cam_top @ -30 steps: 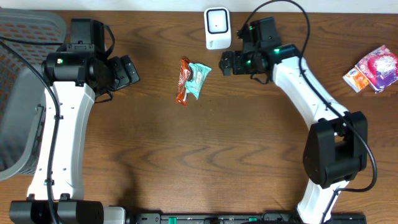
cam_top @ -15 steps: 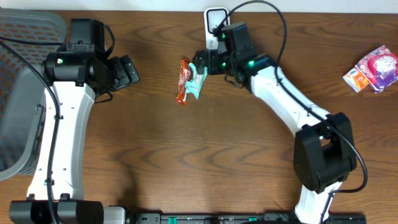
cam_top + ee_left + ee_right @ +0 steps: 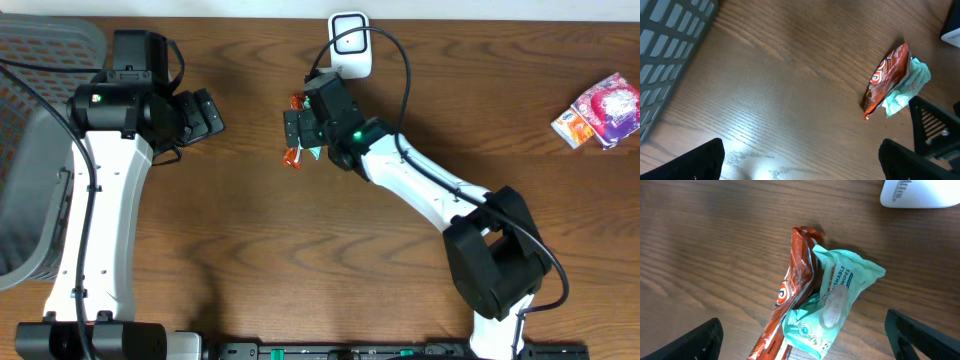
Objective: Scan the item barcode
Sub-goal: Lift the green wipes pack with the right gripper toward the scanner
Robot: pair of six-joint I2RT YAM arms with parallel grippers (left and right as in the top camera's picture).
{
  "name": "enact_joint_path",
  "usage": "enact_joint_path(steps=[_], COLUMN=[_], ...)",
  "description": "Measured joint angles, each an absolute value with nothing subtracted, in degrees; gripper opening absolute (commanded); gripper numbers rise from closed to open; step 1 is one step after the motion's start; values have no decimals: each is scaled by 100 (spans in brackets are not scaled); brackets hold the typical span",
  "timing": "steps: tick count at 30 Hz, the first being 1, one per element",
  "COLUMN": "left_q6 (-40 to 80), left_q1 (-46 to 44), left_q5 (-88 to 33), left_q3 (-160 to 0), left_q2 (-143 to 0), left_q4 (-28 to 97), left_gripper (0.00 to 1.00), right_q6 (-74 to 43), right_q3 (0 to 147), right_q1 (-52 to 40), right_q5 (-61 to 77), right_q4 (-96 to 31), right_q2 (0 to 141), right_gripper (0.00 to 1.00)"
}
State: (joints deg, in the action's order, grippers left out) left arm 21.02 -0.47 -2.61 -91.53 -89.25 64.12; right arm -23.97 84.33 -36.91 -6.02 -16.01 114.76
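Currently: right gripper (image 3: 295, 128), jaws released and empty, has swung from beside scanner (image 3: 350, 43) to hover over 2 overlapping items at 12 o'clock: red snack packet (image 3: 792, 280), teal wipes pack (image 3: 840, 297). Pick-up likely next; scan pending. Left gripper (image 3: 205, 112): released, idle, 10 o'clock.

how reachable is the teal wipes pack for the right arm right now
Probably yes. The right gripper hangs open right over the teal wipes pack with nothing between them; the red snack wrapper lies against the pack's side, so the jaws may catch it too.
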Motion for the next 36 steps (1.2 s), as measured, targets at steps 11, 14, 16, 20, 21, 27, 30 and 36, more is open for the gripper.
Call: enact_joint_path(steps=[11, 14, 16, 20, 21, 27, 30, 36], left_q6=[2102, 2102, 2102, 2102, 2102, 2102, 2102, 2102], left_q1=[-47, -49, -47, -49, -47, -47, -49, -49], left_q5=[-261, -263, -261, -261, -261, -263, -261, -261], left_q3=[-9153, -9153, -9153, -9155, -9153, -9153, -9153, -9153], left_q2=[-8925, -8925, -8925, -8925, -8925, -8925, -8925, -8925], left_q4=[6412, 6412, 6412, 6412, 6412, 6412, 6412, 6412], left_gripper=[98, 98, 98, 98, 98, 98, 98, 98], right_q6=[-2687, -2698, -2700, -2814, -2858, -3004, -3041, -3061], right_q3=[8423, 8423, 8423, 8423, 8423, 8423, 8423, 8414], right_q1=[-3682, -3675, -3675, -3675, -3675, -3675, -3675, -3675], right_q5=[-1059, -1087, -1100, -1125, -1144, -1227, -1249, -1271], right_q4=[-1594, -1590, -1586, -1549, -1538, -1256, -1105, -1079], right_q2=[11754, 11754, 11754, 11762, 11773, 12007, 12217, 12387], right_gripper=[64, 62, 61, 54, 54, 57, 57, 54])
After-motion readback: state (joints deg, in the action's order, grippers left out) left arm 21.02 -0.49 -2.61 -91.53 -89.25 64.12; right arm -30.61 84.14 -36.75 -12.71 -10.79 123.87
